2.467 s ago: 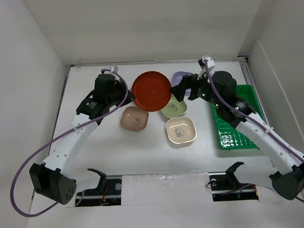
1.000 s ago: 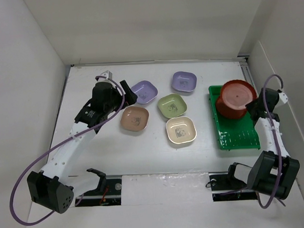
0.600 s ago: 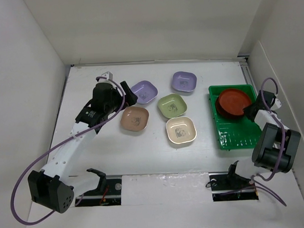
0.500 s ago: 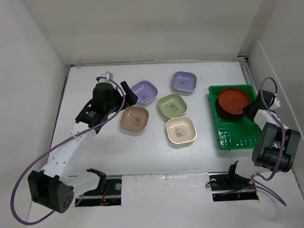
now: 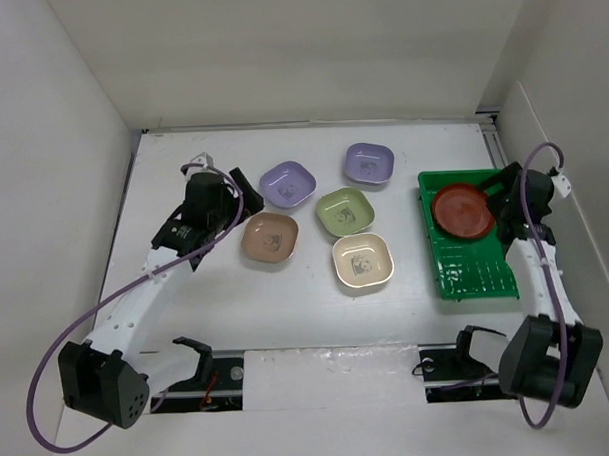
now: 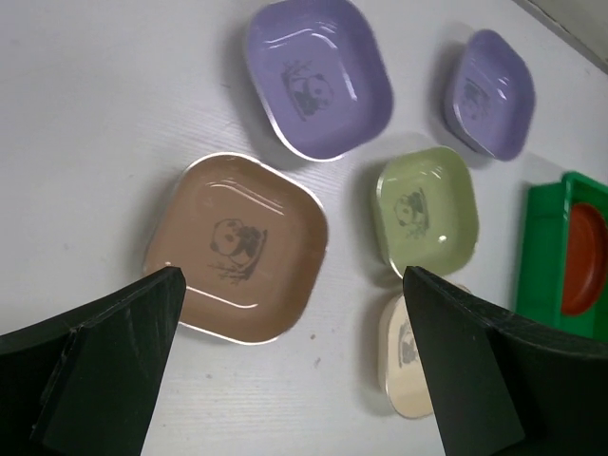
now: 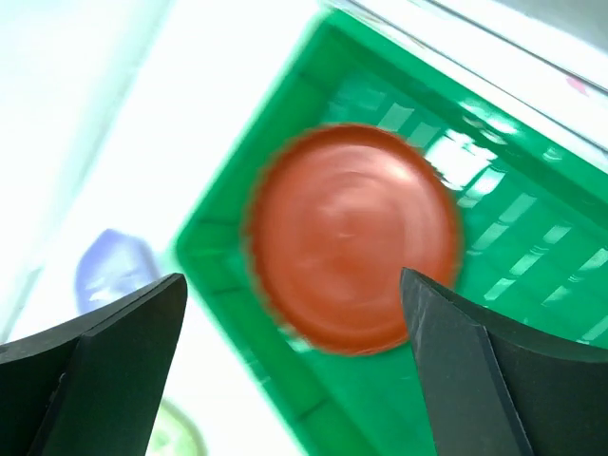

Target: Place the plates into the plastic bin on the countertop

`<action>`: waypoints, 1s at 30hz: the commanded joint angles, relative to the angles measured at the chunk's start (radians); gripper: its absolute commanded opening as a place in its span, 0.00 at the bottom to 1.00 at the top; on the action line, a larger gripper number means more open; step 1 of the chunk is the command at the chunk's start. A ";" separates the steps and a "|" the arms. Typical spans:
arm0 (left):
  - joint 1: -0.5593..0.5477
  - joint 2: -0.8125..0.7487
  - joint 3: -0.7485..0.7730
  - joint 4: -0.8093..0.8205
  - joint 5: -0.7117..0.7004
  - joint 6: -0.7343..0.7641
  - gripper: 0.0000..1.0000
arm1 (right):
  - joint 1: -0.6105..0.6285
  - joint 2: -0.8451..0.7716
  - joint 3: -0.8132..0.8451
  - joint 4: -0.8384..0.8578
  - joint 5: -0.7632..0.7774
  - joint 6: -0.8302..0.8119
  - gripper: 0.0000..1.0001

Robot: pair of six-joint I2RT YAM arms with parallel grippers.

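Observation:
A round red-orange plate (image 5: 462, 210) (image 7: 356, 237) lies flat in the far end of the green plastic bin (image 5: 477, 282) (image 7: 313, 380). My right gripper (image 5: 505, 193) (image 7: 293, 277) hovers open over it, holding nothing. On the white countertop (image 5: 287, 309) sit two lavender dishes (image 5: 287, 184) (image 5: 368, 163), a green one (image 5: 346, 211), a pinkish-tan one (image 5: 270, 237) and a cream one (image 5: 363, 261). My left gripper (image 5: 239, 182) (image 6: 293, 275) hangs open above the pinkish-tan dish (image 6: 237, 247), empty.
White walls close the countertop on the left, back and right. The bin stands close to the right wall, and its near half shows bare gridded floor. The arm bases and mounting rail (image 5: 329, 367) run along the near edge.
My right gripper has opened and let go of the red-orange plate, which now rests flat in the bin; the arm has lifted. My left gripper shifted slightly left.

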 commanded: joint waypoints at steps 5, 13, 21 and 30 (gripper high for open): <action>0.027 -0.019 -0.201 0.016 -0.161 -0.135 1.00 | 0.312 -0.220 0.059 -0.039 0.003 -0.110 0.99; 0.027 0.093 -0.241 0.075 -0.173 -0.155 1.00 | 0.637 -0.176 0.096 -0.060 -0.069 -0.234 0.99; 0.027 0.051 -0.288 0.086 -0.196 -0.209 1.00 | 1.046 0.154 0.217 -0.008 0.004 -0.212 0.98; 0.027 -0.108 -0.203 -0.024 -0.123 -0.139 1.00 | 1.163 0.652 0.528 -0.046 0.138 -0.149 0.94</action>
